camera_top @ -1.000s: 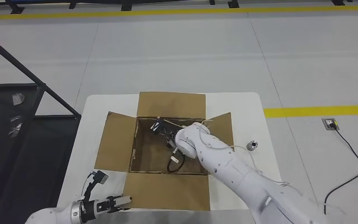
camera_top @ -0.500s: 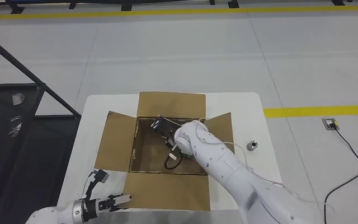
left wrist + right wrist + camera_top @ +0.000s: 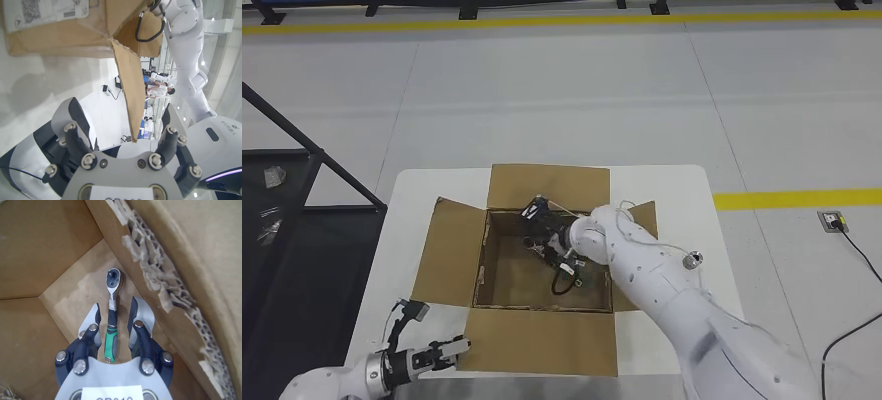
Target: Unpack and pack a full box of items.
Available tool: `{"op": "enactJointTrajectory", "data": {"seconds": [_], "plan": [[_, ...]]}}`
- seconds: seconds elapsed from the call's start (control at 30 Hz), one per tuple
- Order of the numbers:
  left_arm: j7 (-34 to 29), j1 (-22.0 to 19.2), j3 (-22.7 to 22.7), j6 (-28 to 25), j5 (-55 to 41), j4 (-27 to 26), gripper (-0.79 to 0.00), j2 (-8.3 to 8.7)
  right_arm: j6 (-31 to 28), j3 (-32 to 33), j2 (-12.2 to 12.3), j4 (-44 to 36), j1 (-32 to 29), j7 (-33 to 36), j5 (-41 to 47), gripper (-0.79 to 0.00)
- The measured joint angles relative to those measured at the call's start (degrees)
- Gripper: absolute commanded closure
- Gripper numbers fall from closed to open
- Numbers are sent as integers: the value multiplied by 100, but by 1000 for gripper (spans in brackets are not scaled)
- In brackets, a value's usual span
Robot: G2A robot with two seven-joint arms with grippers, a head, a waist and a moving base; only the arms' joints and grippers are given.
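**Right end effector spread over a ratchet wrench inside the box**

On the white surface (image 3: 432, 190), an open cardboard box (image 3: 547, 185) with all four flaps folded out. Deep inside it, near the middle, the right end effector (image 3: 115, 303), fingers (image 3: 94, 315) spread apart and pinching nothing. Between those fingers, flat on the box floor, a ratchet wrench (image 3: 111, 317) with a green handle, apart from both fingers. Chrome head (image 3: 113, 278) pointed at a corner of the floor, close to the box wall. Along that wall, a torn edge (image 3: 160, 279) of frayed honeycomb cardboard.

Outside the box, at the near left corner of the surface, the left end effector (image 3: 121, 103), likewise spread and empty, just beside the near flap (image 3: 542, 345). In the left wrist view, a corner of that flap lined up between the fingers; cannot tell whether truly between them or farther off.

To the right of the box, on the surface, a small metal cylinder (image 3: 695, 259), well apart from both end effectors.
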Motion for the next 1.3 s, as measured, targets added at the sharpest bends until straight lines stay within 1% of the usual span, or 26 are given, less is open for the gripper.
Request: {"op": "enactJointTrajectory", "data": {"seconds": [0.17,0.27,0.4,0.47,0.5,0.57,0.6,0.63,0.67,0.7,0.73,0.8,0.83,0.9,0.93,1.07,1.2,1.3], "plan": [[-8,-3,-67,32,44,-32,-785,22,-530,251,352,-516,-201,-227,-116,-360],[27,10,-68,51,81,-63,-785,27,-681,471,631,-1113,-431,-272,-258,-360],[81,26,-63,75,114,-86,-785,32,-644,927,1087,-2356,-964,-69,-543,-363],[105,34,-63,85,127,-97,-785,35,-541,1296,1370,-3297,-1412,187,-741,-379],[115,39,-63,89,130,-102,-785,37,-485,1483,1493,-3752,-1645,322,-834,-372],[139,51,-67,90,129,-114,-785,39,-376,1969,1764,-4878,-2261,657,-1027,-372],[149,58,-68,87,129,-119,-785,40,-328,2194,1868,-5366,-2546,784,-1095,-385],[165,68,-73,83,129,-125,-785,42,-238,2506,1991,-6008,-2929,910,-1186,-468],[176,79,-77,76,130,-133,-785,43,-170,2738,2070,-6455,-3206,968,-1248,-603],[187,93,-84,67,130,-141,-785,44,-137,2965,2139,-6864,-3470,1007,-1282,-711],[200,115,-99,52,126,-153,-785,47,-102,3273,2218,-7338,-3790,1009,-1300,-699],[215,154,-130,28,108,-165,-785,51,-6,3745,2312,-7924,-4211,898,-1315,-619],[226,179,-154,17,87,-165,-785,54,66,4058,2363,-8242,-4459,794,-1321,-622],[242,211,-185,3,67,-163,-785,58,250,4528,2424,-8639,-4785,615,-1333,-653],[248,229,-197,-4,57,-165,-785,60,416,4832,2456,-8846,-4975,515,-1349,-680],[256,273,-213,-21,46,-184,-785,66,1158,5675,2522,-9134,-5372,459,-1470,-785],[280,298,-223,-26,30,-193,-785,69,1796,6180,2559,-8841,-5469,607,-1560,-785],[316,308,-249,-29,8,-186,-785,73,1949,6362,2593,-8371,-5403,956,-1512,-785]]}}
